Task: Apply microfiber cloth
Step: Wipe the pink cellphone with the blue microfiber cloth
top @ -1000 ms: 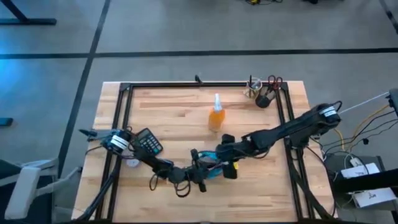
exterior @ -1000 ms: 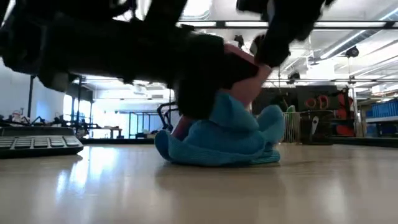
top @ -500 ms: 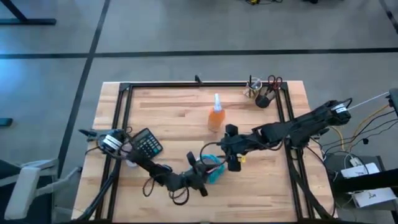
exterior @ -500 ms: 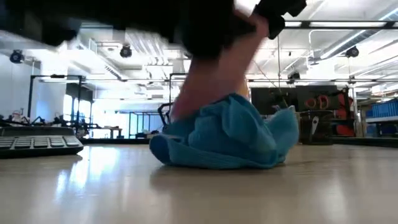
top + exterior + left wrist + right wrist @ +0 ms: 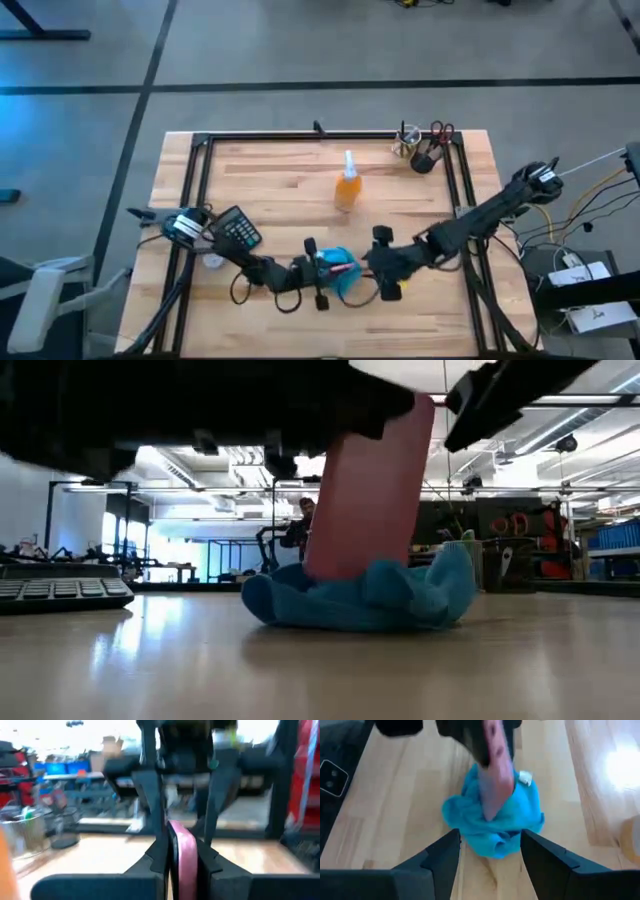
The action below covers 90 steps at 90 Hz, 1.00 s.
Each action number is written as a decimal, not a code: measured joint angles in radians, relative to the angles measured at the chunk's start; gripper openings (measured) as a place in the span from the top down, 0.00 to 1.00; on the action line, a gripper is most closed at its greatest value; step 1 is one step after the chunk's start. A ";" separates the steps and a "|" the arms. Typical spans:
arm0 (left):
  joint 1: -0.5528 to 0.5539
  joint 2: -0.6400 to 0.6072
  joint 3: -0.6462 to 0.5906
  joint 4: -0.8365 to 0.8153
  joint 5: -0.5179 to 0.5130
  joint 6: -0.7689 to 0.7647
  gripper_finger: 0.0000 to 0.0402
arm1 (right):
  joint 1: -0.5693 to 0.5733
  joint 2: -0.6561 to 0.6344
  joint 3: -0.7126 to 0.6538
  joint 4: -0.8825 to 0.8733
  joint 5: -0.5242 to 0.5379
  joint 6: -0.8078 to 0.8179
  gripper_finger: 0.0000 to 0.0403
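The microfiber cloth (image 5: 343, 276) lies bunched in soft folds on the wooden table (image 5: 280, 190), a little in front of its middle and about midway across. It looks light and limp, likely to drape and slide easily, so a raised fold seems the best place to pinch. A pink phone (image 5: 370, 490) stands on edge in the cloth, clamped by the left gripper (image 5: 318, 268). The right gripper (image 5: 490, 847) hovers just right of the cloth, fingers spread and empty. No writing is legible.
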 joint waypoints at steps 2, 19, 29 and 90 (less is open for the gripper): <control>0.003 0.014 -0.003 0.020 0.000 -0.006 0.95 | 0.008 0.000 -0.003 -0.002 0.010 0.004 0.54; 0.047 0.018 -0.006 0.023 0.005 -0.135 0.95 | 0.056 0.000 -0.007 0.004 0.073 0.005 0.57; 0.048 -0.022 -0.007 0.017 0.007 -0.122 0.95 | 0.056 0.000 -0.007 0.006 0.090 -0.011 0.59; 0.042 -0.275 -0.134 0.022 0.165 -0.148 0.95 | 0.053 0.010 -0.184 0.657 0.182 -0.156 0.59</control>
